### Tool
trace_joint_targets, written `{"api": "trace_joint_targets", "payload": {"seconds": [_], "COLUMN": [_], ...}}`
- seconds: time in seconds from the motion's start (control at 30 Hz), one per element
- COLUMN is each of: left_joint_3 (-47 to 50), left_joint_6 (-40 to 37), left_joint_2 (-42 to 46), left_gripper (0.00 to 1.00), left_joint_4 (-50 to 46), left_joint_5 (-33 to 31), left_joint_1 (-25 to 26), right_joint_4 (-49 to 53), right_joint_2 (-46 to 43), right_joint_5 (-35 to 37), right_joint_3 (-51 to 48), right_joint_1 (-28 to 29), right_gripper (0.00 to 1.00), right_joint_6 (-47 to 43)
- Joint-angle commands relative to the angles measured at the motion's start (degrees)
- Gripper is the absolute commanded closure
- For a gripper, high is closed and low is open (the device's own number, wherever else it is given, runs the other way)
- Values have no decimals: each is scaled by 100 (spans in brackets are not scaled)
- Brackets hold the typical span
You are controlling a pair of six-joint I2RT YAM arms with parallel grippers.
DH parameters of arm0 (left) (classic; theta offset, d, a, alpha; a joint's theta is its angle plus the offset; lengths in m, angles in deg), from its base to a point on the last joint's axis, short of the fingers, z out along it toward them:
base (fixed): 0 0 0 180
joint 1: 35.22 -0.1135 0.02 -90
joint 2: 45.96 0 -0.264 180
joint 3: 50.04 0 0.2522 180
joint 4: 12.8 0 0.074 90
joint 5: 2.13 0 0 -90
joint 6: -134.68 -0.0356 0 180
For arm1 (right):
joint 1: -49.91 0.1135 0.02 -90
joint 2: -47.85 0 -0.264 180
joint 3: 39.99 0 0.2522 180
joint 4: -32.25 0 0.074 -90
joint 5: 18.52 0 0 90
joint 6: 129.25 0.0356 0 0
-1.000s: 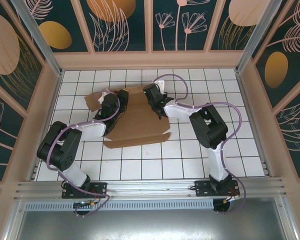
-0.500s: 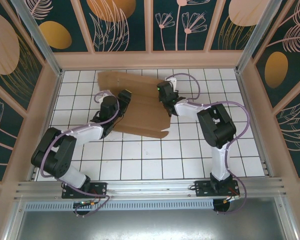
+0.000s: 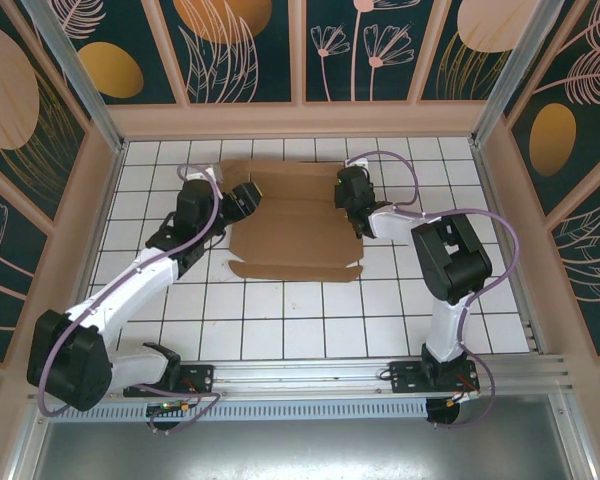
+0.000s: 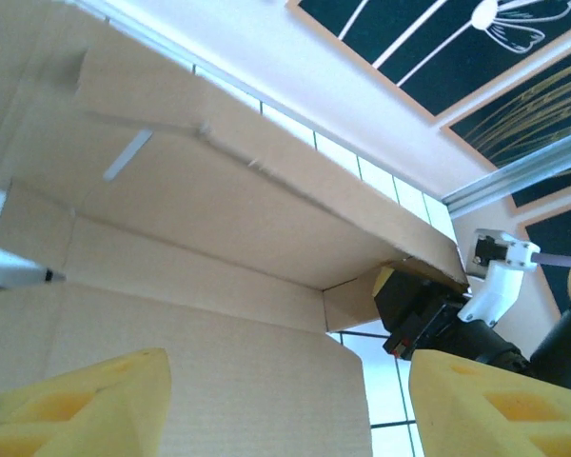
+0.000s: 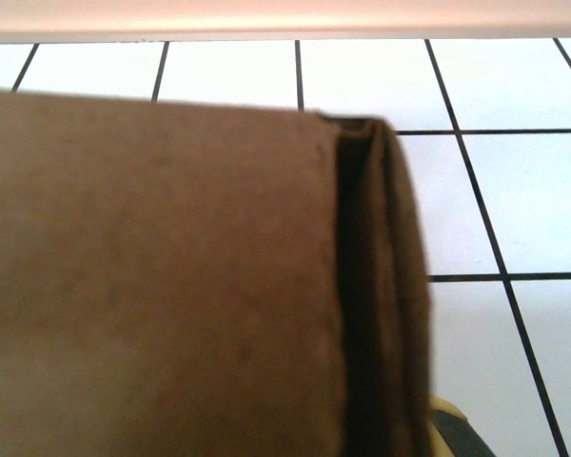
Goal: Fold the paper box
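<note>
Right hand (image 3: 357, 210) clamped shut on the right edge of the paper box (image 3: 295, 240), which lies upper centre on the tiled bench (image 3: 280, 320), far panel lifted off flat. Left hand (image 3: 246, 197) open, pads (image 4: 86, 405) wide apart at the left edge. Suggest: left grips near the crease, both sides raised evenly.

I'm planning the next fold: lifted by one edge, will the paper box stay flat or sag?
The paper box is a broad, thin corrugated sheet, so probably light. Its creases likely hinge: one flap stands raised in the left wrist view, so panels may droop. On smooth tiles it probably slides when pushed.
</note>
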Motion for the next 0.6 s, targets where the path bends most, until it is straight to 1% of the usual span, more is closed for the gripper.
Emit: {"api": "trace_joint_targets", "payload": {"seconds": [0.0,0.1,0.2,0.27,0.47,0.57], "left_joint_3": [-678,-1042,-1244,-1359,-1722,-1829], "left_joint_6": [-900,-916,-833,-858,-895,-876], "left_joint_2": [47,-195,-530,-780,-1554,-1862], "left_gripper": [31,28,26,26,26,27], "left_joint_4": [-1220,-1447,-1383,-1260,-1051,-894], "left_joint_5": [-273,-68,368,689,1081,1120], "left_joint_1": [-41,-297,-580,-667,-840,-968], "right_joint_4": [492,436,470,476,532,532], "right_joint_2": [9,-3,46,80,169,176], "right_joint_5": [-187,-254,-338,-370,-490,-579], "right_joint_3": [-185,-182,-135,-118,-64,-65], "right_joint_1": [-45,-63,-55,-52,-37,-28], "right_gripper": [100,100,100,100,100,100], "right_joint_6": [-274,-230,-223,-231,-291,-322]}}
